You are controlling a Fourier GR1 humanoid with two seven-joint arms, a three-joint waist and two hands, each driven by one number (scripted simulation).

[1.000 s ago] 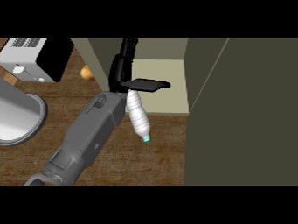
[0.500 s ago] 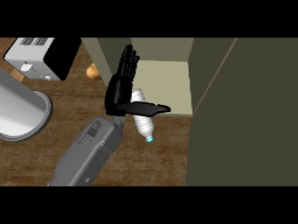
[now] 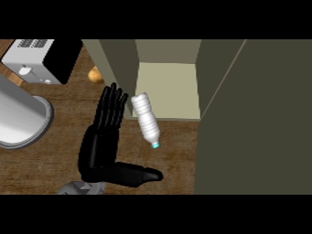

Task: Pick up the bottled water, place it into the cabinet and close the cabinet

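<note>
The clear water bottle [image 3: 146,119] with a cyan cap lies tilted. Its base rests at the front lip of the cabinet's pale shelf [image 3: 166,89], and its cap points back toward me over the wooden counter. My left hand [image 3: 101,151] is just left of the bottle, open, fingers straight and pointing at the cabinet, thumb stuck out to the right. The fingers [image 3: 111,109] run alongside the bottle without curling round it. The cabinet door [image 3: 266,119] stands open on the right. My right hand does not show.
A tall pale grey cylinder [image 3: 9,114] stands at the left. A white and black toaster [image 3: 40,59] sits at the back left, with an orange round thing [image 3: 96,74] beside the cabinet's left panel [image 3: 118,64]. The open door fills the right side.
My hand has let go of the bottle and drawn back toward me. The bottle now lies at the shelf's edge. The view has barely shifted, and the forearm has dropped almost out of sight.
</note>
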